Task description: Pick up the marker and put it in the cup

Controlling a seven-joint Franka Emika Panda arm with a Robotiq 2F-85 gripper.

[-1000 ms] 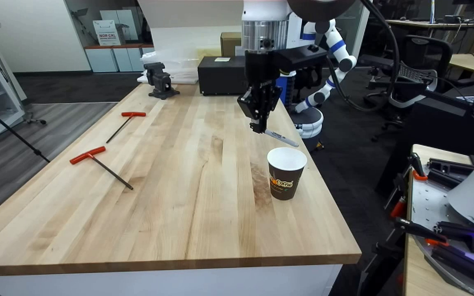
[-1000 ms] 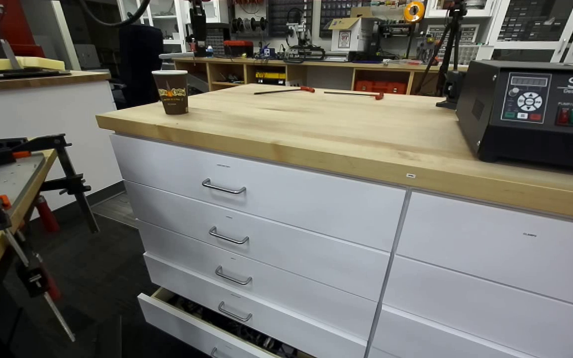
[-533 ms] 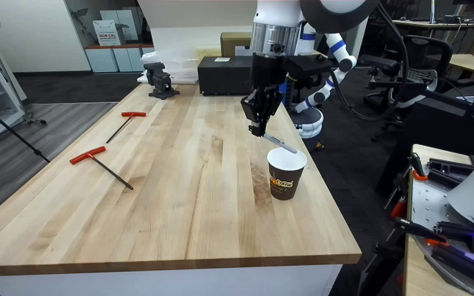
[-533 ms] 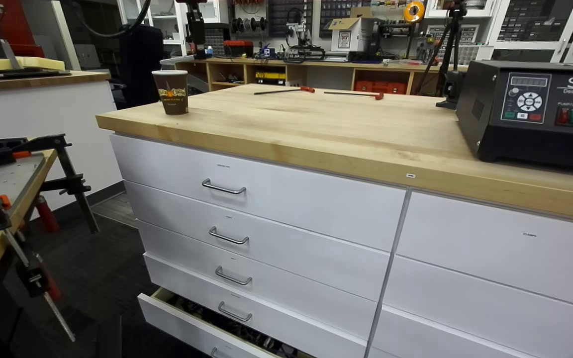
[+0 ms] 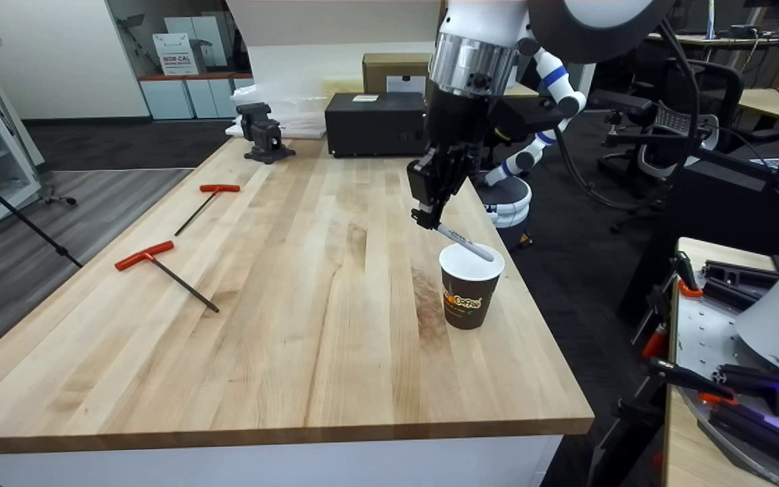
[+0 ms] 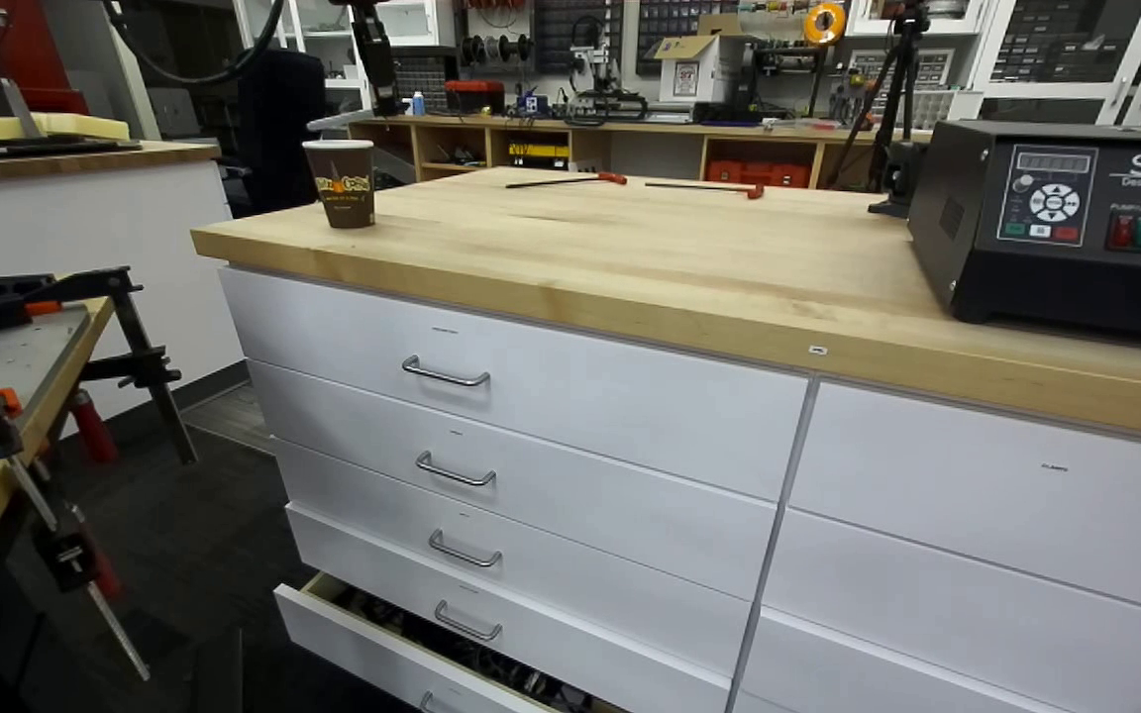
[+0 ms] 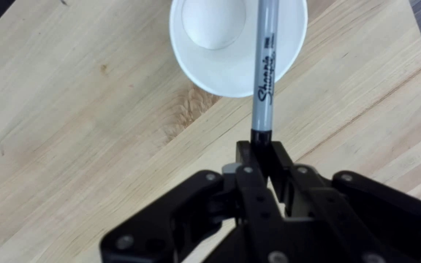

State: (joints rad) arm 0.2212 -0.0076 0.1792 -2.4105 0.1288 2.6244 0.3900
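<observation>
Pinching the marker (image 7: 265, 80) by its dark end, the fingers (image 7: 282, 160) sit below centre in the wrist view, close together, only the marker's thickness between them. Grip probably chosen so the long grey body juts ahead and can enter first, with the fingers outside the rim. Free end runs off the top of the wrist view.

Next beyond: the cup (image 7: 228, 73), upright, cut by the top of that frame. Marker crosses its mouth right of centre. In an exterior view the marker (image 6: 338, 120) shows a gap above the rim, so not yet in. In an exterior view the marker (image 5: 465, 243) slants down toward lower right, free end over the mouth. Angle looks shallow; my judgement is that it wants steepening or lowering before release, or it could hang on the rim and tip a light cup.

Cup stands on the wooden surface (image 5: 281, 352), right of centre, near the right edge, perhaps for easy reach.

Farther: two red-handled tools (image 5: 145, 255) at left, well apart from the cup, likely no part of this job. Farthest: small vise (image 5: 264, 135), then black box (image 5: 376, 127), upper middle, presumably standing equipment.
</observation>
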